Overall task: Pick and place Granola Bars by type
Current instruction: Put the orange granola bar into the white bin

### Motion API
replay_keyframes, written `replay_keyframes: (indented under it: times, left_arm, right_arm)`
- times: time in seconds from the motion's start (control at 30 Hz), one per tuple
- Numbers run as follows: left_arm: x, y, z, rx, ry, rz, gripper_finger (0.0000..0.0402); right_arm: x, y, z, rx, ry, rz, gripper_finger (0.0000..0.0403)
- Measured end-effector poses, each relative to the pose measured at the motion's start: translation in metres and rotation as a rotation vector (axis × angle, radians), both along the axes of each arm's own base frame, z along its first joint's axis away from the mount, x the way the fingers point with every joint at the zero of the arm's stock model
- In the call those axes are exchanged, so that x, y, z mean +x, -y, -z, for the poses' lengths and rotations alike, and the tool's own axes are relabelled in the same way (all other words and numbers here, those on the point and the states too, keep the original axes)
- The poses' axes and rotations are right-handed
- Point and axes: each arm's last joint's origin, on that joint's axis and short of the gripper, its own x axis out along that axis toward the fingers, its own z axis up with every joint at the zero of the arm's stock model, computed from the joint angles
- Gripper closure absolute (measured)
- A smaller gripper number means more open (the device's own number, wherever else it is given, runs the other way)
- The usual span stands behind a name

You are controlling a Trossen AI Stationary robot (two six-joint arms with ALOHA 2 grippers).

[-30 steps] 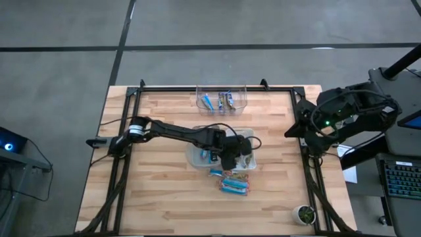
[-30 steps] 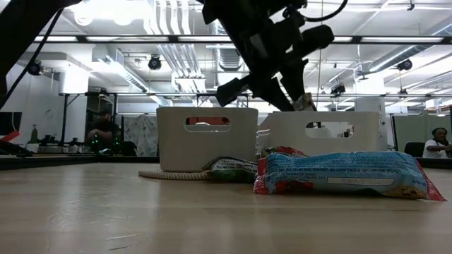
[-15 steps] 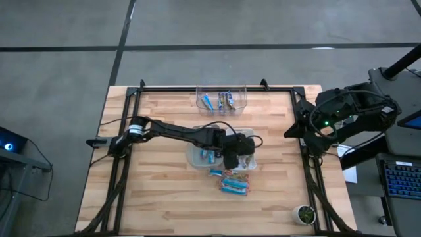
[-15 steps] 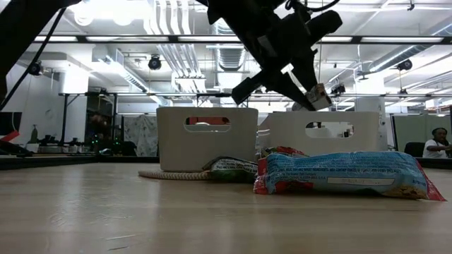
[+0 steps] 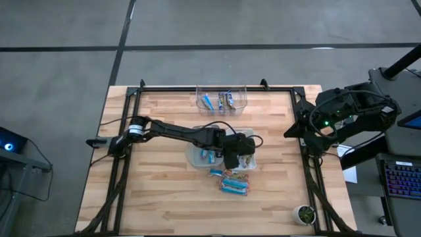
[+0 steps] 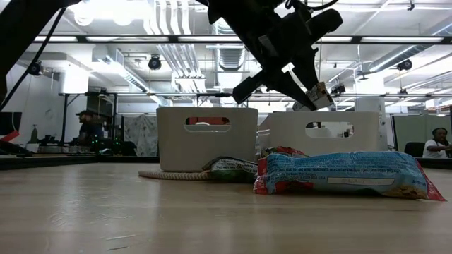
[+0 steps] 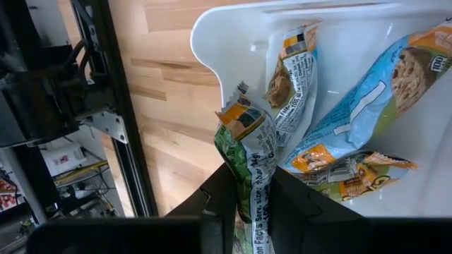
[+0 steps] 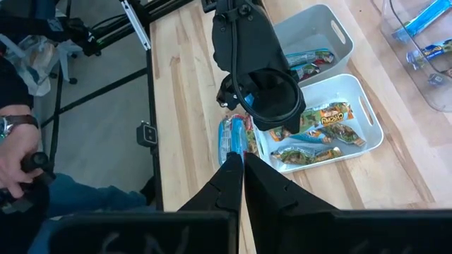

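Hanging over the white bin (image 5: 248, 162), the left gripper (image 7: 248, 190) has its fingers clamped on a green bar (image 7: 247, 159), which stands clear above the bin's floor. Inside that bin lie several tan and green bars (image 7: 293, 77) and what looks like a light blue one (image 7: 374, 92), though the wrappers overlap and the count is hard to make out. Beside it sits the grey bin (image 8: 311, 35) with a couple of bars in it. On the table (image 5: 158, 197), just by the white bin, lie two blue bars (image 5: 235, 186), the nearer one (image 6: 342, 175) filling the low view. A clear bin (image 5: 221, 99) at the far edge holds more bars. The right gripper (image 8: 239, 169) waits over the table's right side, fingers together and empty. A person's hand (image 8: 18, 159) shows at the table's edge in the right wrist view.
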Motion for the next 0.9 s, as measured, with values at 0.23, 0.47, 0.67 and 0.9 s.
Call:
replay_keyframes:
  times: [0.23, 0.47, 0.67, 0.9]
  left_arm:
    - [0.0, 0.0002, 0.0, -0.005, 0.001, -0.005, 0.0356]
    - [-0.0001, 0.0002, -0.0002, -0.009, 0.001, -0.009, 0.0356]
    - [0.0, 0.0001, -0.0004, -0.03, 0.006, -0.032, 0.0356]
    - [0.0, 0.0, -0.001, -0.039, 0.01, -0.046, 0.0354]
  right_arm:
    - [0.0, 0.0, 0.0, -0.002, 0.0, -0.002, 0.0394]
    - [0.0, 0.0, 0.0, -0.002, 0.0, -0.002, 0.0394]
    - [0.0, 0.0, 0.0, -0.002, 0.0, -0.003, 0.0394]
    - [0.0, 0.0, 0.0, -0.002, 0.0, -0.003, 0.0394]
